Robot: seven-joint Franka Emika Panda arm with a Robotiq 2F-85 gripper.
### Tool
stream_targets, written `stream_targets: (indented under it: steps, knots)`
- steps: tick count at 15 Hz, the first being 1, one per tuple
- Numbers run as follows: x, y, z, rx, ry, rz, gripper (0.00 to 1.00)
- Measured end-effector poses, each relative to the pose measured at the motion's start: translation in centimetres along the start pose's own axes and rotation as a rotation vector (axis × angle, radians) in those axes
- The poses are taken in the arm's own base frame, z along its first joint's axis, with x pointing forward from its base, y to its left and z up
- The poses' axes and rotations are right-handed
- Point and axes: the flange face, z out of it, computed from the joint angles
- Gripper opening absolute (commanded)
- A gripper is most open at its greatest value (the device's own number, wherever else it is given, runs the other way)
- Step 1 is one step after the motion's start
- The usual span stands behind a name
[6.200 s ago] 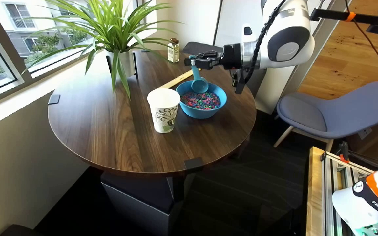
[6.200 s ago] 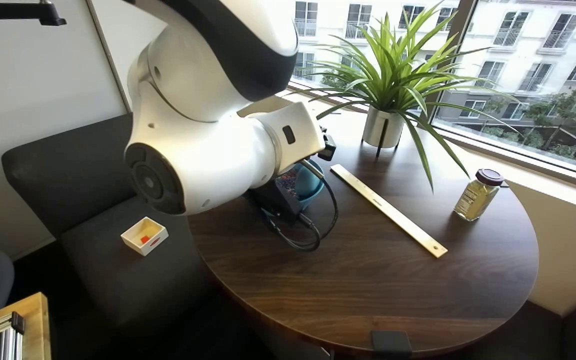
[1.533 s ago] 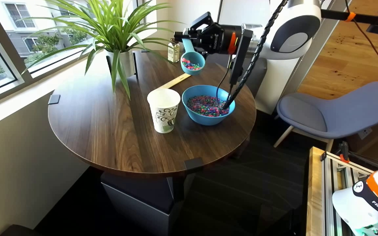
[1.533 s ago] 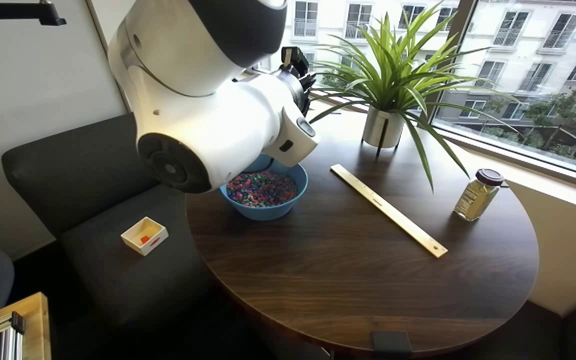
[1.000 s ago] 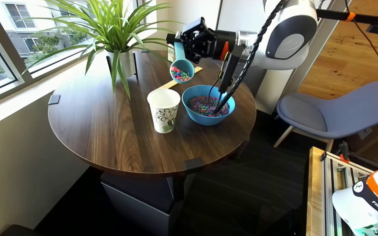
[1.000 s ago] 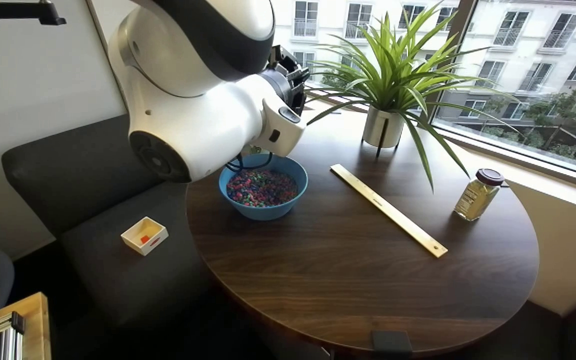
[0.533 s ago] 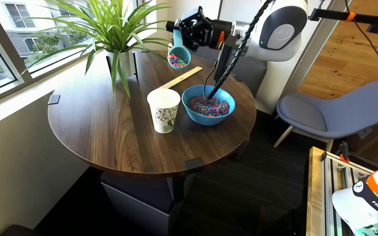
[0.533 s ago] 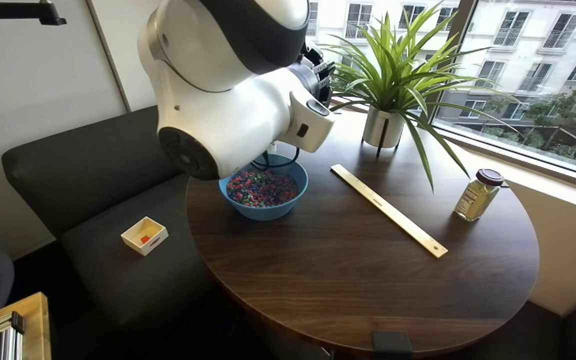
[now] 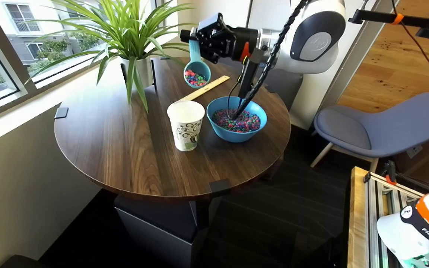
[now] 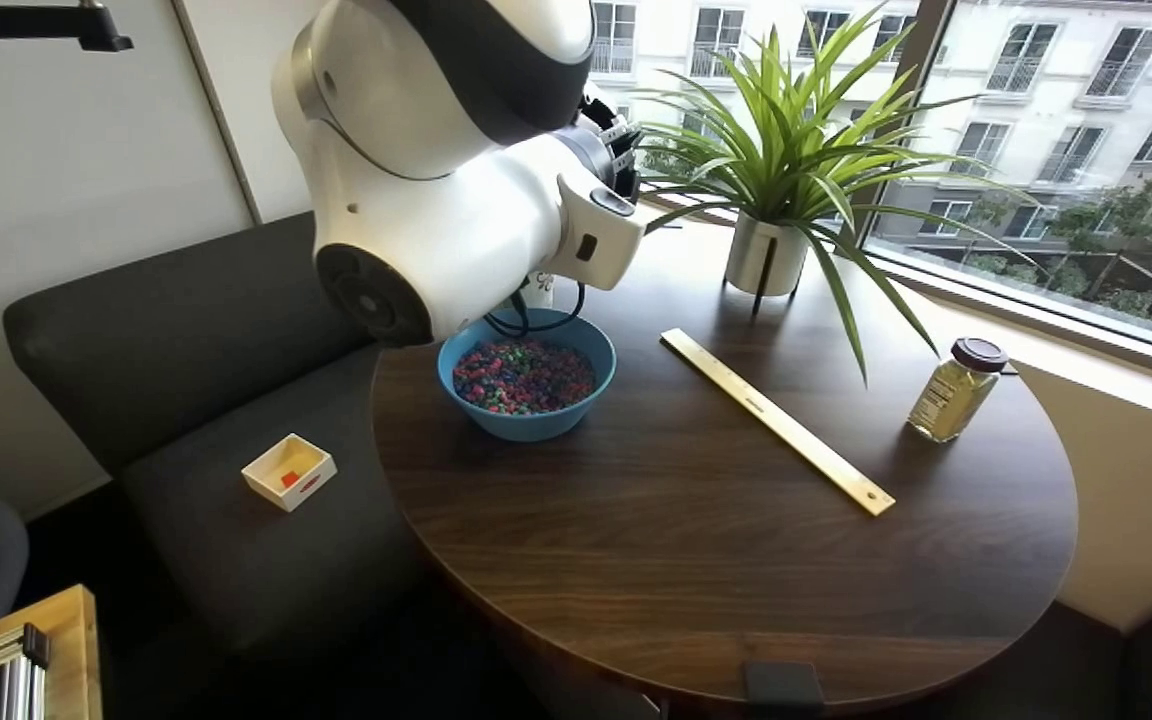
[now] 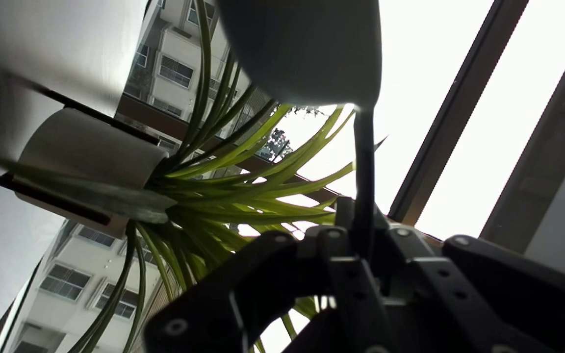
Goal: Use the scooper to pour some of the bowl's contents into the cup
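Note:
The light-blue scooper [image 9: 202, 70] hangs in the air, its round head holding multicoloured pieces and its opening facing that exterior camera. My gripper [image 9: 192, 36] is shut on the handle's upper end. In the wrist view the gripper [image 11: 363, 220] pinches the handle, and the scooper's dark underside [image 11: 307, 54] fills the top. The white patterned cup [image 9: 186, 130] stands upright on the table, below the scooper in the picture and apart from it; its inner bottom is hidden. The blue bowl [image 9: 223, 129] with multicoloured pieces stands beside the cup. The bowl [image 10: 526, 427] also shows in an exterior view.
A wooden ruler [image 9: 209, 86] lies on the table behind the cup. A potted plant [image 9: 143, 72] stands near the window, its leaves reaching toward the gripper. A lidded jar [image 10: 956, 395] stands near the table edge. The arm's cable hangs over the bowl.
The scooper has come up out of the bowl with pieces in it. It has moved from above the bowl toward the plant side. The bowl has shifted slightly; the cup has not moved.

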Motion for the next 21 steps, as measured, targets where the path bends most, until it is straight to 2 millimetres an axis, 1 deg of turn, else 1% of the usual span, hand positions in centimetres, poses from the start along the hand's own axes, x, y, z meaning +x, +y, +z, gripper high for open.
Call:
stream_targets:
  steps: [7,13,21]
  knots:
    - [-1.5,-0.1,0.6,0.005,-0.028,-0.117,0.02]
    - [-2.5,-0.4,1.0,0.016,-0.044,-0.243,0.02]
    - [-4.6,-1.3,1.6,0.045,-0.076,-0.419,0.02]
